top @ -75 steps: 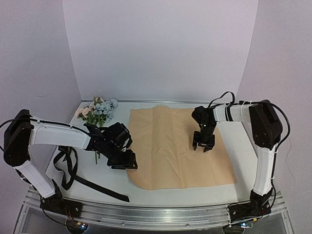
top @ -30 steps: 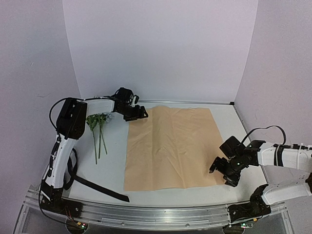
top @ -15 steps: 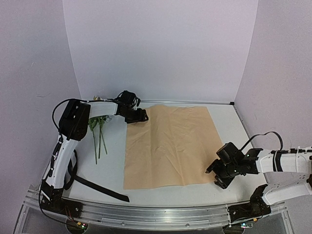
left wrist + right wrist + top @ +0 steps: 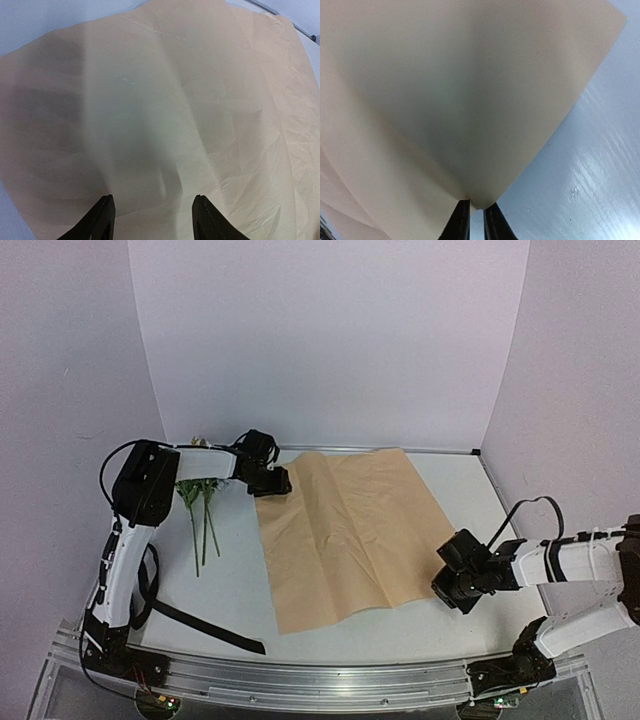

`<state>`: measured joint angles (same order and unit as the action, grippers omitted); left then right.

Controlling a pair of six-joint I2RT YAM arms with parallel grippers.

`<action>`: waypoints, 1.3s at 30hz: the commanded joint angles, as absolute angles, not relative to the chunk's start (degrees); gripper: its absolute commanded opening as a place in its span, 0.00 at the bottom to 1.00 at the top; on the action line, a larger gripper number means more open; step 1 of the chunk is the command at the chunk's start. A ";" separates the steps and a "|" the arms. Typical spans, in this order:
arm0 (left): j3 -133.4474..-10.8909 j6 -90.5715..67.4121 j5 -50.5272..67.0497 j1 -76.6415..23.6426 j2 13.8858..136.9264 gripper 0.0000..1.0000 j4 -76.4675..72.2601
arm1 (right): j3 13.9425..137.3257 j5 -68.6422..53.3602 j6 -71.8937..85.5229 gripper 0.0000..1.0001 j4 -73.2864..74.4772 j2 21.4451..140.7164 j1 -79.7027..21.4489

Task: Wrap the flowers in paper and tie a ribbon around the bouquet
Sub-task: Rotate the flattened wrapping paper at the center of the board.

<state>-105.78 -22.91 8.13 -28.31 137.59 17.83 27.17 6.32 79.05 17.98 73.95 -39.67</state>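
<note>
The right gripper (image 4: 474, 210) is clamped on the near-right corner of the paper (image 4: 340, 530). The left gripper (image 4: 153, 205) hovers over its far-left corner, fingers apart.

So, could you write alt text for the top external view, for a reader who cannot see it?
A creased tan-orange paper lies skewed on a white table, the left gripper at its far left corner and the right gripper at its near right corner. To its left lie green-stemmed flowers and, nearer the front, a black ribbon.
</note>
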 commanded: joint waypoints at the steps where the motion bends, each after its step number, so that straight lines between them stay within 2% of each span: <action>1: -97.08 -25.37 6.61 -28.04 134.37 0.49 24.41 | 30.52 11.16 71.37 0.00 21.53 77.40 -35.89; 10: -79.04 -32.26 8.06 -34.69 125.35 0.33 22.05 | 45.00 4.77 56.85 0.00 24.56 89.66 -22.89; 18: -69.52 -40.69 11.06 -45.12 119.13 0.24 21.50 | 66.82 -0.97 46.91 0.00 30.99 107.17 -14.77; 22: -68.43 -41.11 13.47 -50.20 116.36 0.22 22.38 | 81.54 -4.68 42.22 0.00 36.07 116.17 -12.24; 29: -74.64 -37.71 21.51 -57.00 117.46 0.18 24.15 | 109.05 -13.02 35.62 0.00 41.27 131.52 -11.40; 31: -75.70 -36.45 26.22 -57.66 117.22 0.20 23.26 | 116.65 -14.41 33.61 0.08 44.74 134.25 -11.37; 34: -77.69 -35.11 30.96 -58.26 116.24 0.29 22.44 | 125.17 -15.04 30.66 0.50 50.64 134.88 -11.41; 36: -78.77 -34.30 32.87 -58.29 115.10 0.36 21.82 | 125.37 -13.92 29.61 0.72 52.82 131.86 -11.38; 37: -79.48 -33.94 33.68 -58.30 114.59 0.40 21.69 | 124.35 -13.16 29.40 0.81 53.59 129.81 -11.39; 39: -80.86 -33.79 35.84 -58.27 113.41 0.47 20.53 | 121.01 -12.34 29.69 0.91 55.09 124.99 -11.37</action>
<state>-76.09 -35.80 28.87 -58.56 116.64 21.59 122.57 -13.25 32.44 46.93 134.13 -11.23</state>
